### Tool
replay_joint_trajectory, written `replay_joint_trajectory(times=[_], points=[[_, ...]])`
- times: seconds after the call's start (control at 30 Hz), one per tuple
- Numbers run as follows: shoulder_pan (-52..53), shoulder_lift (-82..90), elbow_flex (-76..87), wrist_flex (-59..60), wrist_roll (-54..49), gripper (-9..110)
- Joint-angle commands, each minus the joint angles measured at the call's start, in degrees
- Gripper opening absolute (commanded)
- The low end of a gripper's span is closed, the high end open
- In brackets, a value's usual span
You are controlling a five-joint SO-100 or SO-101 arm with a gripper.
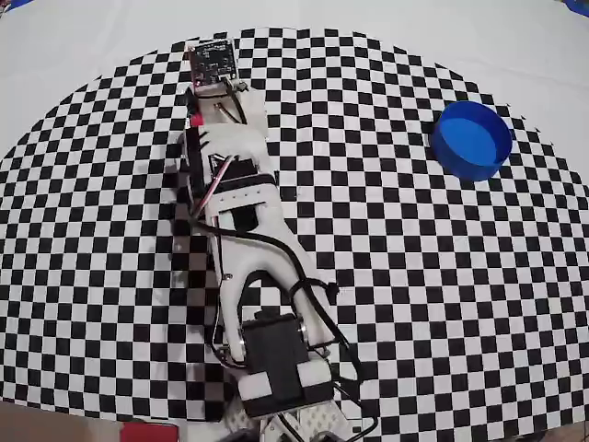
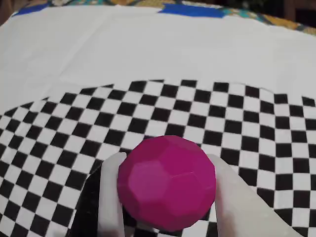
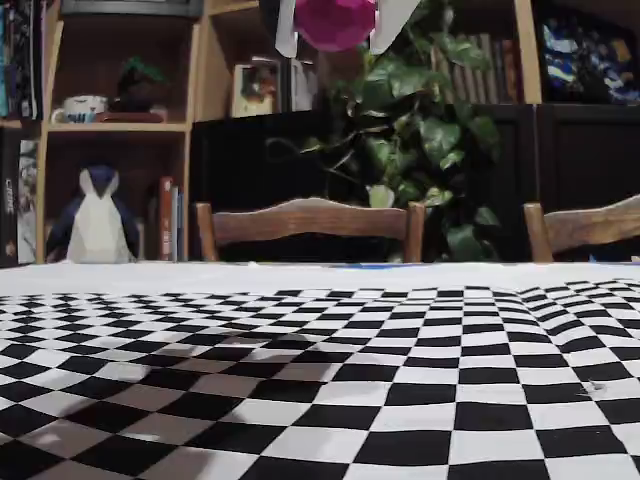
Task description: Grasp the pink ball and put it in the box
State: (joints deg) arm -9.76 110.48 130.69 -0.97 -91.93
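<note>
The pink ball (image 2: 167,190) is seen low in the centre of the wrist view, clamped between the two white fingers (image 2: 111,197) of the gripper (image 2: 168,197), which is closed onto its sides; in the fixed view it is held at the top centre of the frame (image 3: 334,22), high above the checkered cloth (image 3: 420,380). The box (image 1: 472,139) is found at the upper right of the overhead view, well apart from the arm (image 1: 248,249). No writing or label can be read.

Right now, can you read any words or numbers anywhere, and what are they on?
None can be read.
Book spines on the shelf: lettering too blurred.
Left-edge spine: too blurred.
Pink ball, blue box, checkered cloth: no text.
</note>
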Motion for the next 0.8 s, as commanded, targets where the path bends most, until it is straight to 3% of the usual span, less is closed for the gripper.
replay_joint_trajectory(times=[0.0,0.77], points=[[3.34,5.71,1.93,-0.26,0.18,0],[23.64,12.22,8.88,-0.70,0.18,0]])
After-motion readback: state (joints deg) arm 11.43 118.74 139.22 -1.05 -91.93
